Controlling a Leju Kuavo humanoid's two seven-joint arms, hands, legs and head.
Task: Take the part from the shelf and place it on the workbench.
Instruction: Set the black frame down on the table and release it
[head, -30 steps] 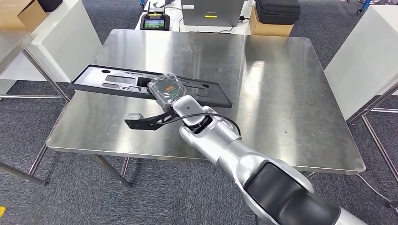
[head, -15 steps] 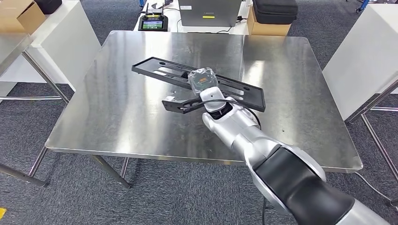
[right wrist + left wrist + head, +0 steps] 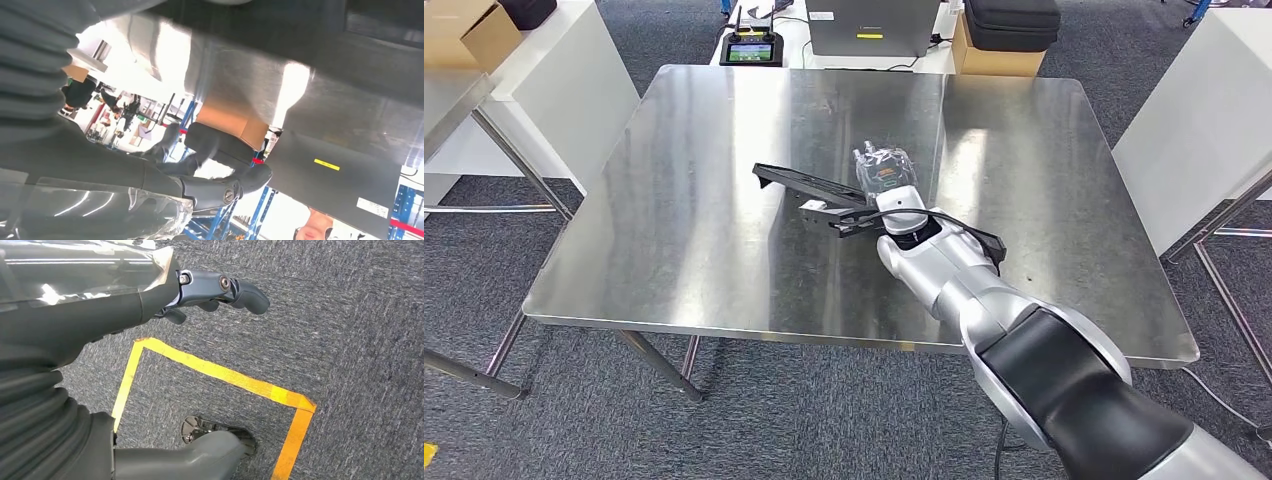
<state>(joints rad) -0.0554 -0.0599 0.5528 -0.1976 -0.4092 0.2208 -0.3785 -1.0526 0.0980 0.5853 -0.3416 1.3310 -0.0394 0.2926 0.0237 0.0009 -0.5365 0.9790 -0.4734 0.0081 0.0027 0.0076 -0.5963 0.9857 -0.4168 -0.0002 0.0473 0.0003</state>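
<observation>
Since one second ago, right hand (image 3: 886, 172) and part (image 3: 824, 190) have travelled from the near-left region of the workbench (image 3: 684, 180) toward its centre, the long black panel now seen nearly edge-on. Nearest the viewer, the silver right arm (image 3: 984, 300) rises from the lower right. Right hand, fingers open, is letting go of the part, tilted over the steel surface; whether it touches the workbench cannot be told. Left hand (image 3: 215, 290), seen from its wrist, hangs over grey carpet (image 3: 350, 315) marked with yellow tape (image 3: 220, 375), fingers open, holding nothing. Beyond the workbench: a cardboard box (image 3: 999, 60) bearing a black case (image 3: 1014, 22), and a small screen (image 3: 752, 48).
</observation>
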